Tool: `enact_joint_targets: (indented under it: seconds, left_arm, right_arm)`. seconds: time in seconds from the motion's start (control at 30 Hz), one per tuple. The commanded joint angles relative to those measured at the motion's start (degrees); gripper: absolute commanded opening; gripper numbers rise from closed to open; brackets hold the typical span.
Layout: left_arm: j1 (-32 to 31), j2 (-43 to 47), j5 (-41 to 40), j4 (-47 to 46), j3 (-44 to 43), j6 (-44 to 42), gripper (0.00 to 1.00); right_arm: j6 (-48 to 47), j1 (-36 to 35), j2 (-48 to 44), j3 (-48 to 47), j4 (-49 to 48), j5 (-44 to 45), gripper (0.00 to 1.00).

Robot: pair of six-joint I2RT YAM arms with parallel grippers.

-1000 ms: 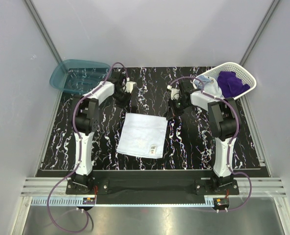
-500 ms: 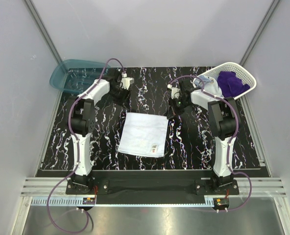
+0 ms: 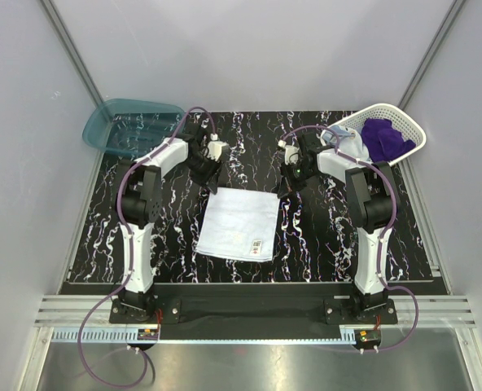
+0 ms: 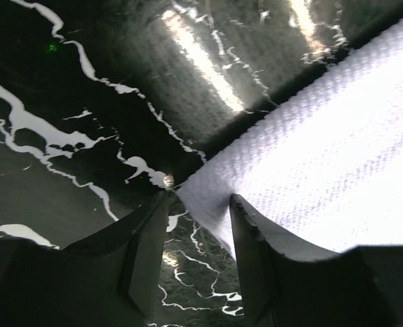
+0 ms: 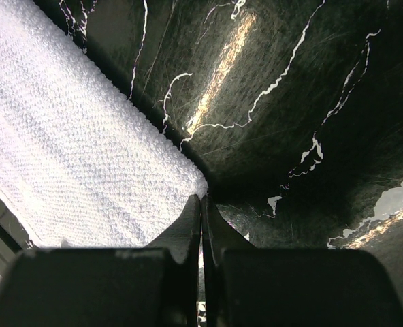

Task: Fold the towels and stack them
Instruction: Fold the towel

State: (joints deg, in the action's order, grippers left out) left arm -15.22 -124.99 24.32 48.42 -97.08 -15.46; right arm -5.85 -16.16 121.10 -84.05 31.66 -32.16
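Basket [image 3: 418, 130] holding purple towel [image 3: 385, 137], blue towel [image 3: 353, 147], white towel [image 3: 239, 221] on table [image 3: 322, 236]

the table [image 3: 322, 236] in front of me is black and glossy, with white veins running through it like marble, and light glares off it in bright streaks. one white towel [image 3: 239, 224] lies flat on it, spread out as a rough square and turned a little askew, with a small label near its near right corner. a teal bin [image 3: 127, 126] sits well beyond the towel's far left corner, reaching past the table's edge. a white mesh basket [image 3: 404, 122] sits well beyond the towel's far right corner, also partly past the edge.
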Motion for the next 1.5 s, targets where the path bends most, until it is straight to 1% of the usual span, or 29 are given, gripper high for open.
enact_joint_targets:
  seconds: [0.0,0.03,0.1,0.2,0.3,0.47,0.57,0.6,0.63,0.7,0.73,0.83,0.97,1.0,1.2,1.37,1.47]
  left_arm:
    - [0.19,-1.40,-3.04,-0.96,-2.85,-0.09,0.51]
    - [0.28,-1.48,-2.61,-1.14,-3.20,-0.18,0.54]
    - [0.28,-1.92,-1.56,-1.23,-4.26,-0.44,0.54]
    - [0.28,-3.50,-0.24,0.53,-5.84,-1.14,0.49]
    - [0.19,-3.95,0.47,1.49,-5.32,-1.94,0.45]
    - [-0.07,-3.77,1.00,0.97,-3.73,-2.47,0.43]
    - [-0.51,-4.38,0.91,1.49,-4.26,-2.55,0.33]
    - [-0.60,-4.56,0.91,1.67,-4.35,-2.47,0.27]
    - [-0.68,-4.74,1.43,1.85,-4.61,-2.47,0.12]
    - [-0.77,-4.91,1.61,2.03,-5.75,-1.94,0.02]
    - [-0.77,-4.91,1.26,2.03,-6.36,-1.07,0.00]
    - [-0.86,-3.08,0.21,0.54,-8.12,1.82,0.00]
    - [-0.86,1.84,-0.85,-5.07,-6.90,4.83,0.00]
    - [-0.77,4.03,-0.85,-5.70,-5.77,5.26,0.00]
    - [-0.77,9.76,-3.84,-9.40,-1.28,6.94,0.00]
    - [-0.77,16.08,-4.54,-12.73,5.66,8.17,0.00]
    - [-0.77,19.76,-5.24,-14.32,10.22,9.05,0.00]
  right_arm:
    - [-1.71,0.34,0.10,-1.82,0.51,-0.09,0.00]
    - [-1.97,0.34,0.19,-1.99,0.68,-0.01,0.00]
    - [-2.15,0.43,0.28,-2.08,0.86,0.69,0.00]
    - [-2.15,0.34,0.37,-2.43,0.68,0.70,0.00]
    - [-2.15,0.43,0.45,-2.52,0.68,0.61,0.00]
    - [-1.80,0.34,0.63,-2.96,0.42,0.43,0.00]
    - [-1.62,0.34,0.89,-3.49,0.60,0.26,0.00]
    - [-1.62,0.34,0.89,-3.92,0.68,0.26,0.00]
    - [-1.62,0.34,0.89,-4.10,0.86,0.26,0.00]
    - [-1.80,0.34,0.89,-4.54,0.86,0.61,0.00]
    - [-1.89,0.34,0.46,-4.80,0.60,1.13,0.00]
    - [-1.98,0.34,-1.55,-4.72,-1.16,4.38,0.00]
    - [-2.76,0.34,-4.99,-3.84,-2.65,6.23,0.00]
    - [-2.85,0.26,-5.60,-3.06,-3.44,6.58,0.00]
    - [-1.63,0.34,-12.72,3.44,-8.09,8.25,0.00]
    - [1.53,0.26,-19.23,8.46,-10.56,7.64,0.00]
    - [3.47,-0.88,-22.56,12.15,-11.97,8.95,0.00]
